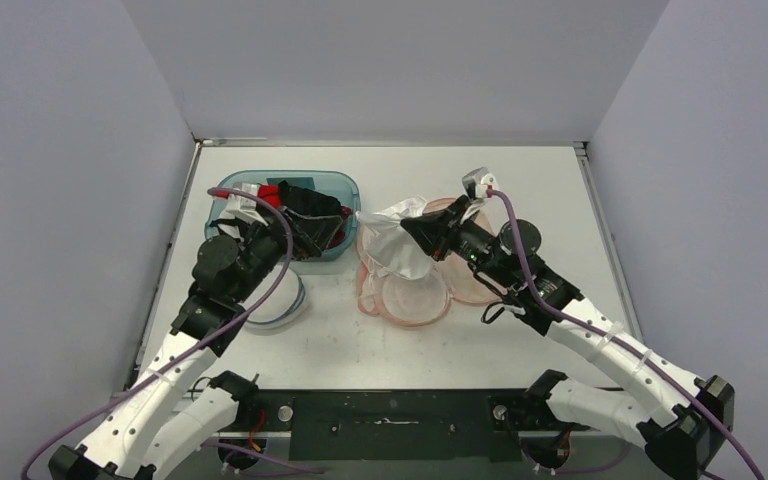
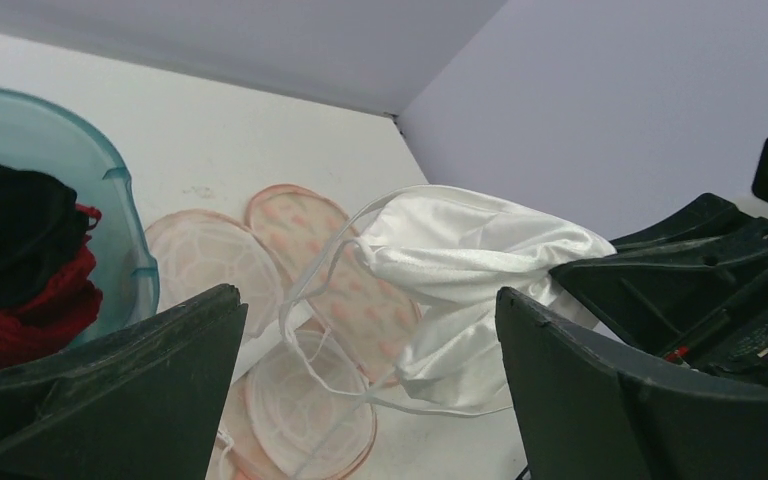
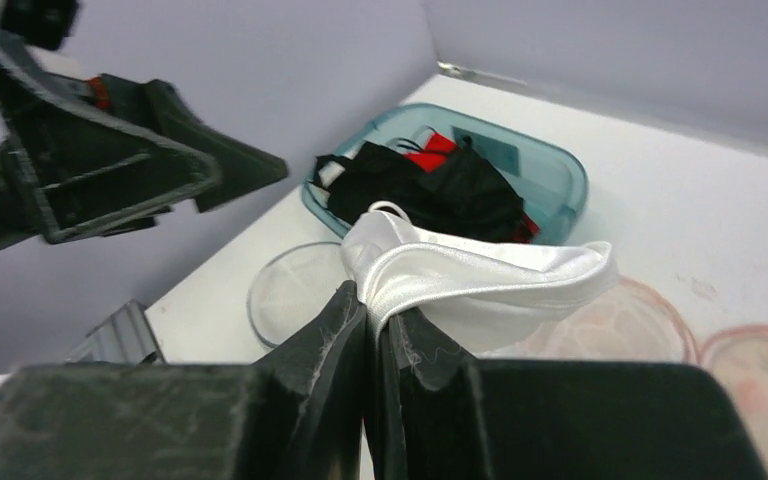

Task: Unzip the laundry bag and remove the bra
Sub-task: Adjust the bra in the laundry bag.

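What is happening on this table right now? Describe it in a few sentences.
The right hand is shut on the white bra, holding it up above the pink laundry bag, which lies flat on the table. The left hand is open and holds nothing, near a teal bin of black and red clothes. The bra looks clear of the bag.

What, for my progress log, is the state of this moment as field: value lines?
bra: white satin, held up, pinched in the right gripper
right gripper: shut on bra
left gripper: open, empty, near the bin
laundry bag: pink mesh, lying on the table beneath the bra
bin: teal, holds black and red clothes
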